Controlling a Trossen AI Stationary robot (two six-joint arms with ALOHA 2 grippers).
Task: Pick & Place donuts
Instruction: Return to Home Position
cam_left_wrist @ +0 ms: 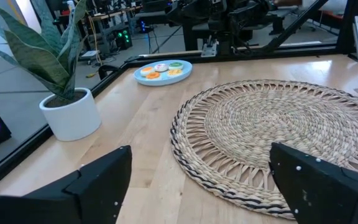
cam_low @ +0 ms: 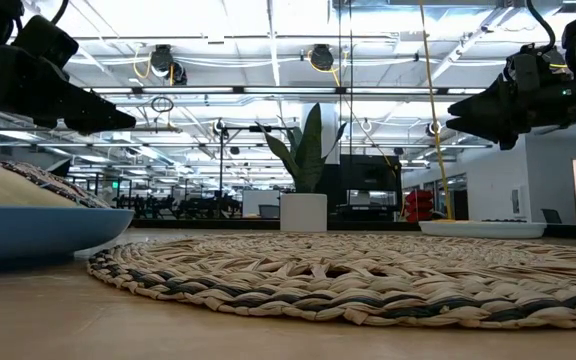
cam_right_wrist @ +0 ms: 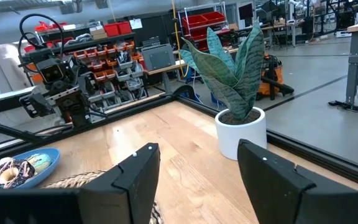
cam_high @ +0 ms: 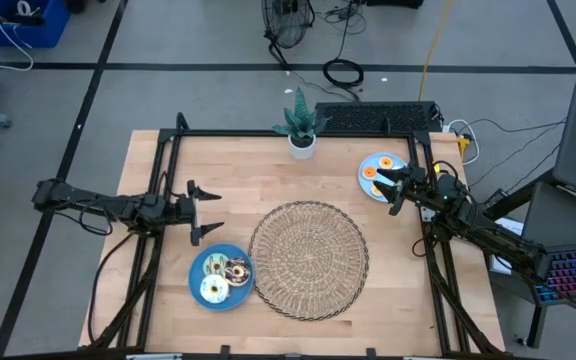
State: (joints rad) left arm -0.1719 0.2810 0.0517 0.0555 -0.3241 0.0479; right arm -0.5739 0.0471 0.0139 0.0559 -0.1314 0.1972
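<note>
Several donuts (cam_high: 223,276), white, brown and mint, lie on a blue plate (cam_high: 200,264) near the table's left front. More donuts (cam_high: 376,170), orange, green and white, lie on a second blue plate (cam_high: 365,182) at the far right. My left gripper (cam_high: 201,213) hangs open above the table left of the wicker mat (cam_high: 309,259), beyond the near plate. My right gripper (cam_high: 400,189) is open, held above the near edge of the far plate. The left wrist view shows the far plate (cam_left_wrist: 163,70); the right wrist view shows the near plate's donuts (cam_right_wrist: 14,170).
A round wicker mat (cam_low: 368,275) fills the table's middle. A potted plant in a white pot (cam_high: 301,128) stands at the far edge. A black frame rail (cam_high: 298,134) runs round the table. Bare wood lies between my left gripper and the plant.
</note>
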